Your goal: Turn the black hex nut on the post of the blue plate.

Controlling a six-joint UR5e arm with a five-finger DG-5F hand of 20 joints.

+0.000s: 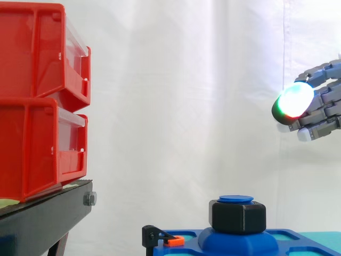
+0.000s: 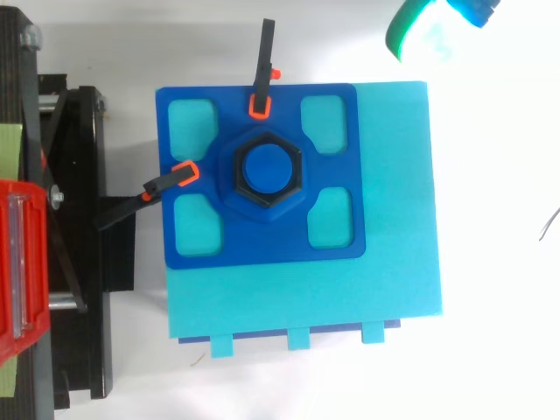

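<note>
The black hex nut (image 1: 237, 216) (image 2: 262, 172) sits on the blue post (image 2: 267, 169) at the middle of the blue plate (image 2: 262, 241). The post's round cap (image 1: 235, 199) shows above the nut. My hand (image 1: 319, 101) hangs well above and to the right of the nut, apart from it. Its fingers are relaxed and reach left, holding nothing, and a fingertip pad (image 1: 294, 100) glows white, green and red. From above, the glowing fingertips (image 2: 420, 31) lie beyond the plate's far right corner.
The plate rests on a teal block (image 2: 394, 219). Two black clamps with orange tips (image 2: 260, 79) (image 2: 144, 192) grip the plate's far and left edges. Stacked red bins (image 1: 37, 101) stand on a black stand (image 1: 42, 218) at the left.
</note>
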